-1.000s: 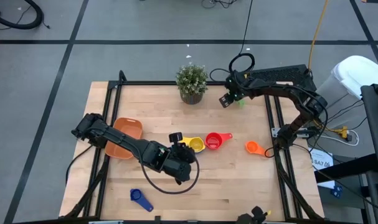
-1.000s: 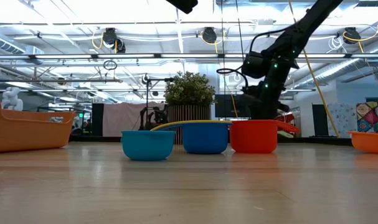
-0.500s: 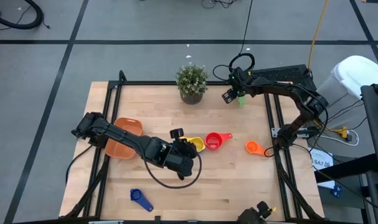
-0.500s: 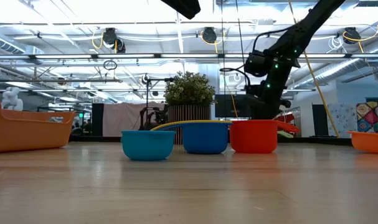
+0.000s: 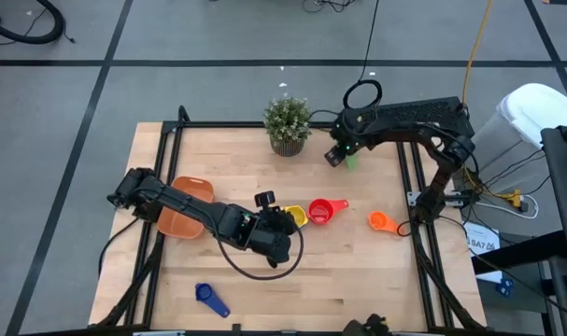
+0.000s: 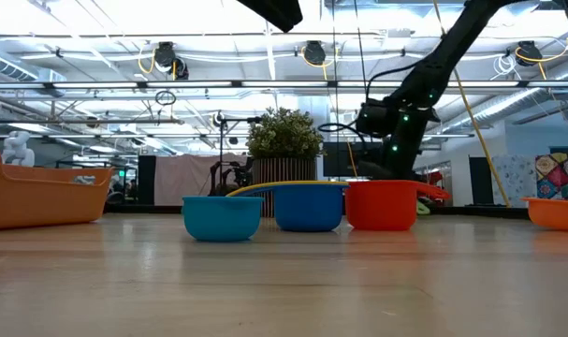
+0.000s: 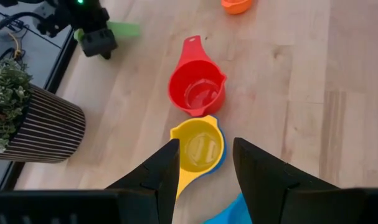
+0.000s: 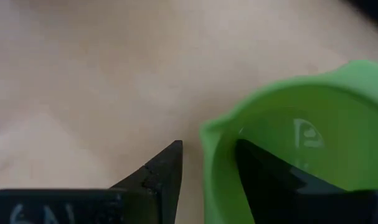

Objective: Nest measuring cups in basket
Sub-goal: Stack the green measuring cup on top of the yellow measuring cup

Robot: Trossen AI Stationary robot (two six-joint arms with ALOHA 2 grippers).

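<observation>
In the right wrist view my right gripper (image 8: 207,168) is part open at the green measuring cup (image 8: 301,124). It stands near the table's far right part, beside the potted plant, and shows in the high view as right gripper (image 5: 337,155) and green cup (image 5: 350,161). My left gripper (image 7: 204,162) is open above the yellow cup (image 7: 198,146), which sits nested in a blue cup. The red cup (image 7: 197,90) lies just beyond it, and a light blue cup (image 6: 223,217) stands close by. The orange cup (image 5: 379,221) and dark blue cup (image 5: 208,299) rest on the table. The orange basket (image 5: 188,207) lies partly under the left arm. My right gripper straddles the green cup's bowl wall at the rim (image 8: 210,134), with one finger (image 8: 263,177) inside the bowl and the other finger (image 8: 160,171) outside it. The cup's handle (image 7: 123,29) sticks out sideways from the gripper. The cup rests on the table.
A potted plant (image 5: 288,123) stands at the far edge, left of my right gripper. Bare wood lies between the plant and the row of cups, and along the near edge right of the dark blue cup. The dark frame rails (image 5: 418,233) run along the table's sides.
My right gripper, not yet holding the green cup, has moved down and toward the table's left and near side, closer to the plant's pot. My left gripper has shifted slightly toward the yellow cup and stays open.
</observation>
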